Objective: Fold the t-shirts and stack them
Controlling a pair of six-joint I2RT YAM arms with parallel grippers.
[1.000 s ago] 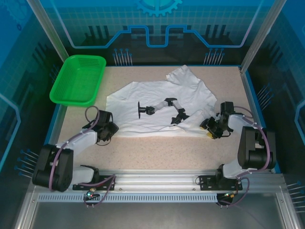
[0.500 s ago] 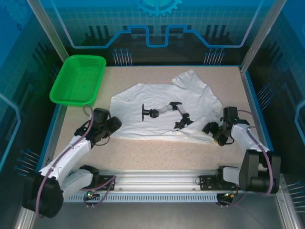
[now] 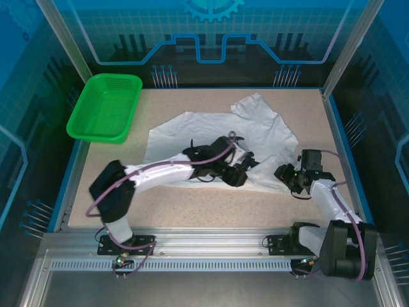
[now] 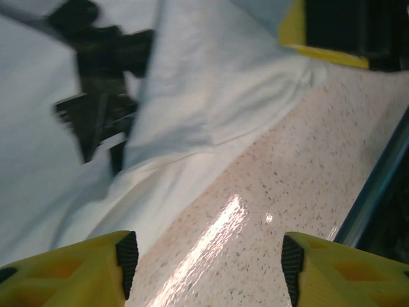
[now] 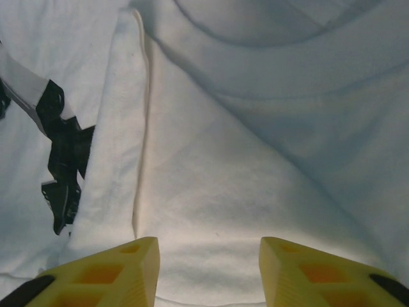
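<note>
White t-shirt (image 3: 192, 131) with black print (image 5: 62, 150), green basket (image 3: 102, 136), speckled beige table (image 3: 211, 204).

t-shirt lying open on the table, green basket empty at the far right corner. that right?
Not quite. The green basket sits at the far left corner, not the right; the top external view shows it. The rest holds: the basket is empty, and the t-shirt lies open on the table.

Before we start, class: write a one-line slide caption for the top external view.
Left gripper stretches across the white t-shirt toward the right gripper at its near edge; green basket far left.
</note>
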